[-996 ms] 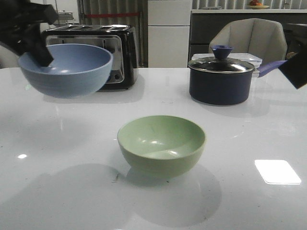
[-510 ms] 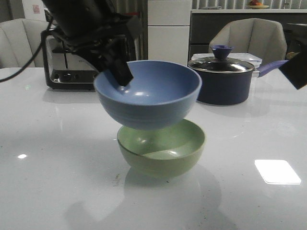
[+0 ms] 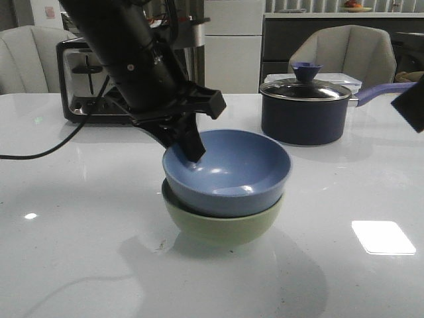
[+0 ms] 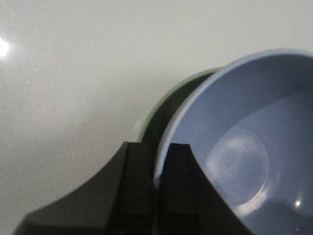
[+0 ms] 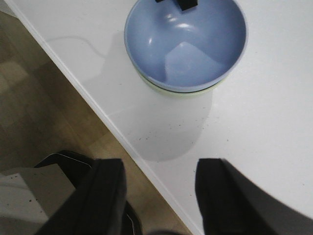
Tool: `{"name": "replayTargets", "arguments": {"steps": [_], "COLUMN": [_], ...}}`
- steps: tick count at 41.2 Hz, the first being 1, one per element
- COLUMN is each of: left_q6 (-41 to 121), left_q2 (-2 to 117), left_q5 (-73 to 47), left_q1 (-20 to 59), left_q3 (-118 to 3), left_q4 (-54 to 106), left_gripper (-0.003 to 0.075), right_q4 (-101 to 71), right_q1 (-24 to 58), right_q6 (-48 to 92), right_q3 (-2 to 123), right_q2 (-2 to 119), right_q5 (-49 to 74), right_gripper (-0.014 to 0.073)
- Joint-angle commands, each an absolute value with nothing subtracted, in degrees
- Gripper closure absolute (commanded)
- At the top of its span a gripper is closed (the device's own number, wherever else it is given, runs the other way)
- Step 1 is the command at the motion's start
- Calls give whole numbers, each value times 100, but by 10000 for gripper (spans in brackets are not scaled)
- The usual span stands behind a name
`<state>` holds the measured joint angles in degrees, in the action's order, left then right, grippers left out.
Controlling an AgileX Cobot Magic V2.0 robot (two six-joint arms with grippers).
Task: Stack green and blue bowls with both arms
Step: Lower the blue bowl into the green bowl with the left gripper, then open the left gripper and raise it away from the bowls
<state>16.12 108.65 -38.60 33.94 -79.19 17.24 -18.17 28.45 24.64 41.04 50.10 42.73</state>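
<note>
My left gripper (image 3: 189, 147) pinches the blue bowl's (image 3: 228, 173) rim, nested in the green bowl (image 3: 222, 225) directly beneath; my right gripper (image 5: 159, 196) hangs apart, jaws spread.

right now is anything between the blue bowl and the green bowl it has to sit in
Nothing visible. The blue bowl already sits nested in the green bowl, with the left gripper shut on its rim. The saucepan and toaster stand well behind. The right gripper hangs open, apart from both bowls.
</note>
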Motion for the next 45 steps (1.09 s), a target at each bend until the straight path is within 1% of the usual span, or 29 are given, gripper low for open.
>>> {"name": "replayTargets", "arguments": {"steps": [1,7,10,12,16,17,19,20,29,34,42,45], "left_q6": [1585,1585,1585,1585,1585,1585,1585,1585,1585,1585,1585,1562], "left_q2": [10669,10719,10719,10719,10706,10706,10635,10593,9799,9128,7875,7305], "left_q5": [-3544,-3555,-3529,-3529,-3567,-3567,-3581,-3581,-3866,-4109,-4149,-4139], "left_q1": [3422,3422,3422,3422,3422,3422,3412,3412,3412,3412,3431,3431], "left_q3": [-8113,-8113,-8113,-8113,-8126,-8126,-8126,-8126,-8115,-7981,-7305,-6969], "left_q4": [1852,1825,1825,1825,1825,1825,1798,1786,1362,1226,989,827], "left_gripper": [624,622,596,540,362,329,278,269,265,265,265,265], "right_q4": [-1859,-1859,-1859,-1859,-1859,-1859,-1859,-1859,-1831,-1831,-1824,-1809], "right_q1": [2846,2846,2846,2846,2846,2846,2846,2846,2785,2547,1930,1827], "right_q6": [2476,2476,2476,2476,2476,2476,2476,2476,2476,2365,2296,2296], "right_q3": [4245,4245,4245,4245,4245,4245,4245,4245,4245,4245,4245,4245], "right_q2": [4943,4943,4943,4943,4943,4943,4943,4943,4943,4943,4903,4862], "right_q5": [4013,4013,4013,4013,4013,4007,4007,4007,4007,4007,4169,4317], "right_gripper": [148,148,148,148,148,148,148,148,148,148,148,148]}}
